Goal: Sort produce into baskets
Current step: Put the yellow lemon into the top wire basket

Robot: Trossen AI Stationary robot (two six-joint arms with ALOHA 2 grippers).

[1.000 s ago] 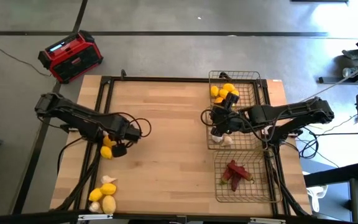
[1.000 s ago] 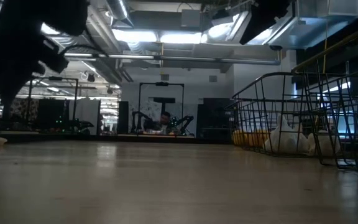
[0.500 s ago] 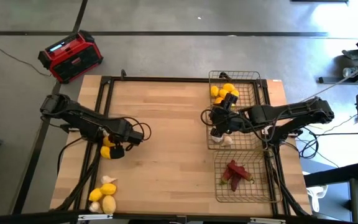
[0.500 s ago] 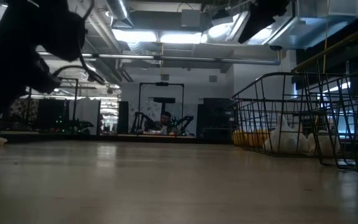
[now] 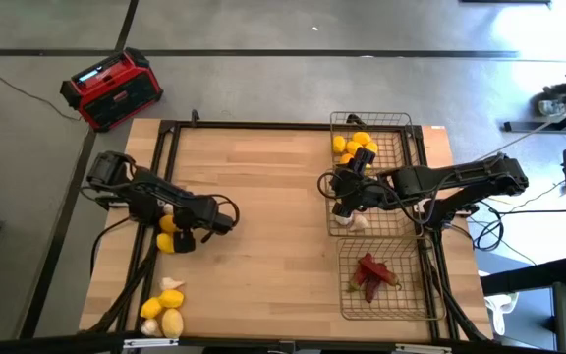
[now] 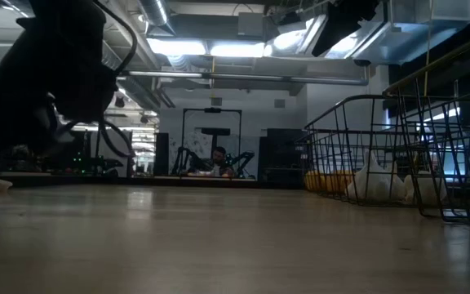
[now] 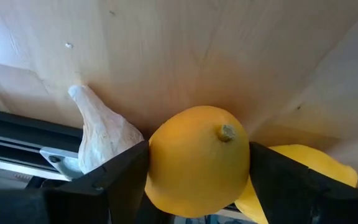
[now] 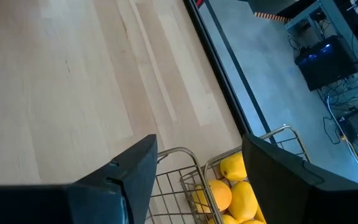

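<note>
My left gripper is down at the left edge of the wooden table, and my dark fingers sit on either side of an orange, touching its flanks. It's plump and smooth with a faintly dimpled skin and a small stem nub facing the camera. Whether I'm really squeezing it I can't tell, only that it fills the gap between the pads. Just beside it lies a garlic bulb, papery white with a tapering neck, and on the other side a lemon peeks out from behind my finger. The black frame rail runs close under the garlic.

Nearer the front left corner there's another small heap, lemons with a garlic bulb next to them.

My right gripper hangs over the middle wire basket, fingers apart, nothing between them. The far basket of thin bronze mesh holds lemons, the near one holds dark red chili peppers. White garlic shows through the grid in the low view.

A red-and-black radio sits on the floor off the table's far left corner.
</note>
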